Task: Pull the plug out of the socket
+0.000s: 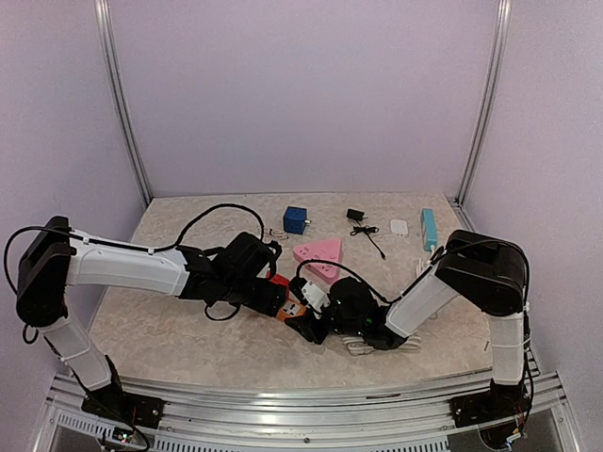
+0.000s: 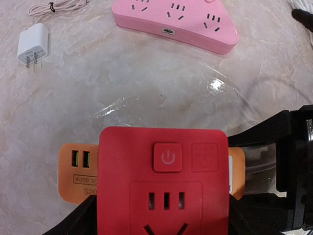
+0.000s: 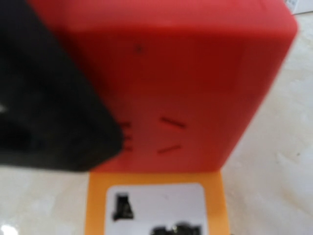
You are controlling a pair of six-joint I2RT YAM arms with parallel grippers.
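Observation:
A red socket cube (image 2: pixel 164 181) with a power button sits between my left gripper's (image 2: pixel 164 220) black fingers, which press on its two sides. An orange USB plug block (image 2: pixel 78 171) is joined to the cube's far side and sticks out on both sides of it. In the top view the cube (image 1: pixel 279 281) and the orange block (image 1: pixel 295 309) lie at the table's middle front, with my left gripper (image 1: pixel 273 294) and right gripper (image 1: pixel 313 322) meeting there. My right gripper (image 2: pixel 286 161) clamps the orange block's right end. In the right wrist view the red cube (image 3: pixel 195 73) is above the orange block (image 3: pixel 156 205).
A pink triangular power strip (image 1: pixel 318 252) lies just behind the grippers and also shows in the left wrist view (image 2: pixel 176 19). A white charger (image 2: pixel 33 44), a blue cube (image 1: pixel 297 219), a black adapter (image 1: pixel 356 216), a white plug (image 1: pixel 399 228) and a teal bar (image 1: pixel 429 228) lie further back. A white cable coil (image 1: pixel 377 345) is under the right arm.

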